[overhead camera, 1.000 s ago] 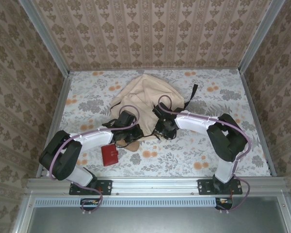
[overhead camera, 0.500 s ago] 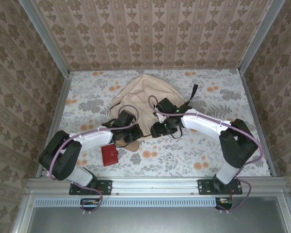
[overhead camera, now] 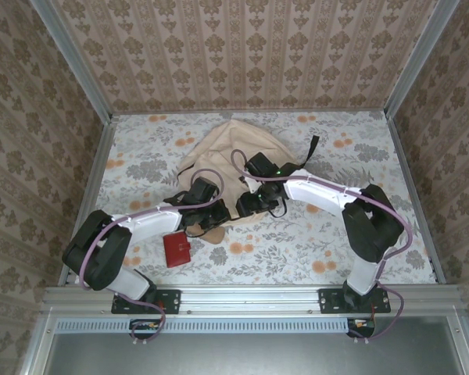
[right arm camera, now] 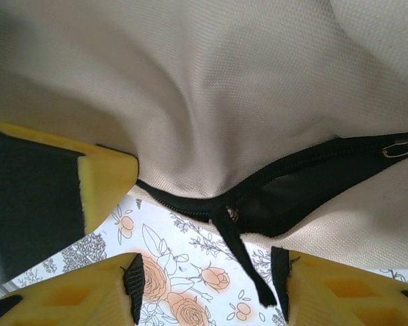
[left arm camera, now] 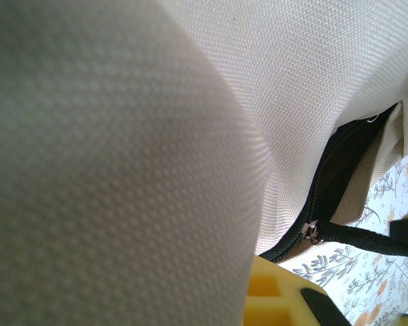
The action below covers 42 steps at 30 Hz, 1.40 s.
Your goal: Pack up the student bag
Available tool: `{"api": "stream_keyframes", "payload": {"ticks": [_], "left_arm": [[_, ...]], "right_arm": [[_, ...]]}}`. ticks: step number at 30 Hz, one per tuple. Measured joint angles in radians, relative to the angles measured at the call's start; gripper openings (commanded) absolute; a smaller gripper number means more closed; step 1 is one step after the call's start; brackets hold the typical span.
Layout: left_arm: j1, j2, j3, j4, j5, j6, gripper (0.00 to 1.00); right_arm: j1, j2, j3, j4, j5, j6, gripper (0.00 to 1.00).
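The student bag (overhead camera: 233, 152) lies beige and slumped at mid-table, its dark zippered mouth (right arm camera: 306, 180) toward the arms. My left gripper (overhead camera: 205, 222) is at the bag's near edge, shut on a fold of its fabric (left arm camera: 122, 170), which hides the jaws apart from one yellow finger (left arm camera: 275, 299). The zipper slider (left arm camera: 313, 231) shows beside the dark opening (left arm camera: 340, 170). My right gripper (overhead camera: 248, 205) is open just in front of the mouth. The black zipper pull strap (right arm camera: 243, 258) hangs between its yellow fingers (right arm camera: 75, 295), untouched. In the right wrist view the gripper (right arm camera: 207, 278) hovers over the tablecloth.
A red wallet (overhead camera: 176, 248) lies on the floral tablecloth (overhead camera: 297, 242) near my left forearm. The bag's black strap (overhead camera: 309, 152) trails out to the right. The other arm's yellow and black finger (right arm camera: 47, 190) sits close at the left of the right wrist view.
My right gripper has opened wider and slid a little left along the bag's near edge. The left gripper has kept its grip and place.
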Motion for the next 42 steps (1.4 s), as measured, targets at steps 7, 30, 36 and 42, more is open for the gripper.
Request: {"api": "stream_keyframes", "payload": {"ticks": [7,30,36,42], "left_arm": [[0.0,0.0,0.0,0.0,0.0,0.0,0.0],[0.008,-0.062,-0.026,-0.011,0.002,-0.004,0.2],[0.027,-0.103,0.029,-0.096,0.018,0.055,0.63],[0.081,-0.18,0.157,-0.21,0.039,0.148,0.68]], "right_arm": [[0.0,0.022,0.003,0.0,0.001,0.013,0.28],[-0.051,0.084,0.105,-0.072,0.502,0.057,0.0],[-0.073,0.052,0.079,-0.079,0.539,0.091,0.0],[-0.219,-0.085,-0.046,-0.076,0.545,0.13,0.0]]}}
